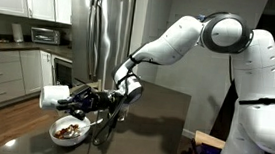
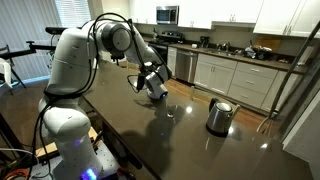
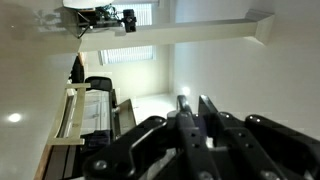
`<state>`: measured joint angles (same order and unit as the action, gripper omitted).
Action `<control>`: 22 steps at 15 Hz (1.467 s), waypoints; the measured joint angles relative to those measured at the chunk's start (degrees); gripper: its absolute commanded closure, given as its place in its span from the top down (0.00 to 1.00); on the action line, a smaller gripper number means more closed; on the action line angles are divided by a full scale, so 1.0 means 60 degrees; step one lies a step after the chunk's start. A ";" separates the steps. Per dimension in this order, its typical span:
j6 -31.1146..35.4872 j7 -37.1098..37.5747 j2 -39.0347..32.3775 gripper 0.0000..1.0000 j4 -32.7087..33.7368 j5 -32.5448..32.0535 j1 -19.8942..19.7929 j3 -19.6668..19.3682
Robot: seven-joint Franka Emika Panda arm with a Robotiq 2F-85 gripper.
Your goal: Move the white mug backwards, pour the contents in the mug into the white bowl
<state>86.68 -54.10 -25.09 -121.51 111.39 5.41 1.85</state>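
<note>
Your gripper (image 1: 67, 102) is clamped on the mug (image 1: 51, 98), tipped sideways just above the bowl (image 1: 69, 131) by the counter (image 1: 159, 119) edge. The wrist view gives close-set fingers (image 3: 185, 118); the kettle (image 2: 219, 115) shows in an exterior view alone

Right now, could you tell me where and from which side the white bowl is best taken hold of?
Probably by its rim, from above. The white bowl sits upright, wide and shallow, likely too broad to span, so one finger inside the wall and one outside suits it. The hand holds the white mug tipped above it.
</note>
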 measured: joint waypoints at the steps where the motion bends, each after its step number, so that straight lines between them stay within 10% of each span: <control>1: -0.0127 -0.0001 -0.0001 0.08 -0.0046 0.0101 -0.0007 -0.0004; 22: -0.0976 -0.0005 -0.0076 0.08 -0.0185 0.0632 -0.0008 -0.0007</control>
<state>80.83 -54.13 -25.54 -122.62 115.18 5.36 1.81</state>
